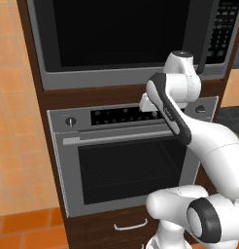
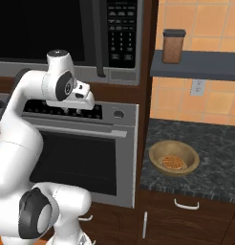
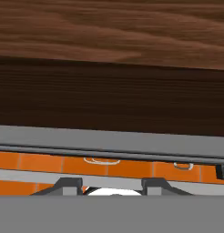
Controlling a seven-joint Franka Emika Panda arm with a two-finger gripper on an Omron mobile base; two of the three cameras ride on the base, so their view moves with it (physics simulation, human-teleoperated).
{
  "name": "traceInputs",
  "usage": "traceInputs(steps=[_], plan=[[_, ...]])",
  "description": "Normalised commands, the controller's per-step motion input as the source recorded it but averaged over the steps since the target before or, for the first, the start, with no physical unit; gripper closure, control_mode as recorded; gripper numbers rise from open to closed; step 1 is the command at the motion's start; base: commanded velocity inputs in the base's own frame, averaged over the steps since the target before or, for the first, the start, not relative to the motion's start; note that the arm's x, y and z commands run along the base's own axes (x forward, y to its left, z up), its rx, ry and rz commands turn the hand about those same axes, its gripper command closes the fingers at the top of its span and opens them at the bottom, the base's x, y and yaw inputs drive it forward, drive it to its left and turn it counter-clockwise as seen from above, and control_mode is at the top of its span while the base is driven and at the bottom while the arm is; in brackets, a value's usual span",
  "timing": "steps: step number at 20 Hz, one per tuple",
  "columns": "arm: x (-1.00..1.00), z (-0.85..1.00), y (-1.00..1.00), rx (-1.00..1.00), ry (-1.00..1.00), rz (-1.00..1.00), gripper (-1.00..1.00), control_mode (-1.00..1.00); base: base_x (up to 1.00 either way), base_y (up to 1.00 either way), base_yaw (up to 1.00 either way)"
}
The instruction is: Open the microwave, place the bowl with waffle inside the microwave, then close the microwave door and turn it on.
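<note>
From my seat the microwave (image 1: 126, 39) sits built into the dark wood cabinet column at the top of both base views, its door (image 1: 111, 31) flat and shut, the dark vertical bar handle (image 2: 98, 38) running down just left of the black keypad panel (image 2: 122, 31). The bowl with waffle (image 2: 174, 158) is off to the right, resting on the dark speckled counter (image 2: 210, 158) beside the cabinet column — I can see the round waffle lying in its bottom, and it is well apart from the arm. My gripper (image 2: 71, 111) hangs below the microwave, in front of the control strip of the grey oven (image 1: 121, 160), pointing downward; the fingertips (image 3: 68, 184) rise at the bottom of the hand view with a gap between them and nothing in it, so I read the jaws as partly apart and holding nothing. Through the hand camera I see brown wood grain above, a grey band under it, and orange floor tiles lower down. Farther out, a brown jar with a dark lid (image 2: 173, 46) stands on a grey shelf (image 2: 200, 69) above the counter, against an orange tiled wall with a white outlet (image 2: 198, 87).
</note>
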Motion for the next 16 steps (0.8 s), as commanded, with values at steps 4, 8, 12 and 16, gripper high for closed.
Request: traceInputs(steps=[4,8,12,16], plan=[[-0.03,-0.09,0.0,-0.01,0.0,0.0,-1.0,-1.0,0.0,0.0,0.0],[-0.28,-0.35,-0.28,0.0,0.02,-0.12,-1.0,-1.0,0.0,0.0,0.0],[-0.47,-0.02,-0.7,0.36,0.0,-0.27,-1.0,-1.0,0.0,0.0,0.0],[-0.5,0.0,-0.61,0.69,0.0,-0.37,-1.0,-1.0,0.0,0.0,0.0]])
